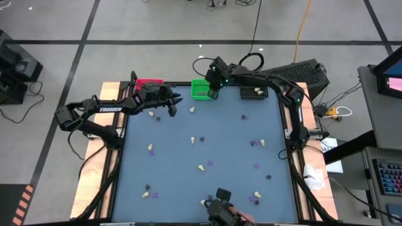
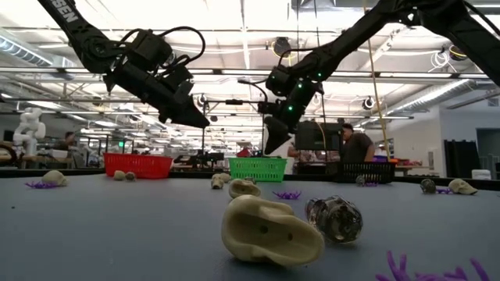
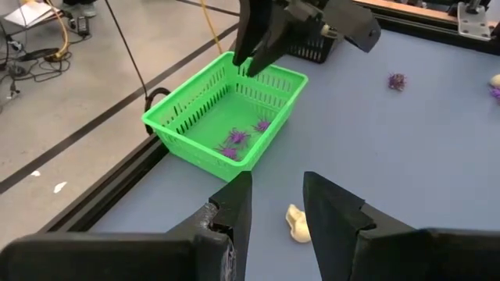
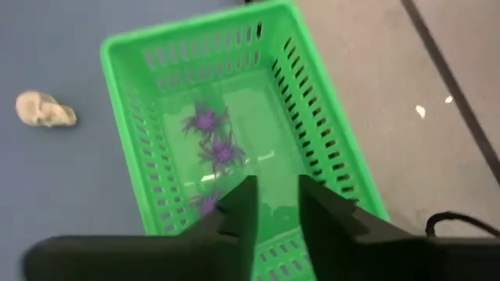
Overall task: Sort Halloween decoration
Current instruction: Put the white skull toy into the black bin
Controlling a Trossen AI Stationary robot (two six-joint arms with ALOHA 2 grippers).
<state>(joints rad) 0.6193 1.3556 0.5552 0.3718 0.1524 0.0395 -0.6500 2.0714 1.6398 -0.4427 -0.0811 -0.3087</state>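
Purple spiders (image 4: 209, 138) in the green bin (image 4: 320, 156), upper centre, look light and flimsy; pinch by the body. Right gripper (image 4: 272, 204) hovers over them, jaws parted, empty. Left gripper (image 3: 277, 204) parted, empty too.

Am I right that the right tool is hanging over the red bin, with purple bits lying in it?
Not quite. The right tool hangs over the green bin, not the red one; the right wrist view shows this, looking straight down into it. The rest holds: purple bits lie on that bin's floor.
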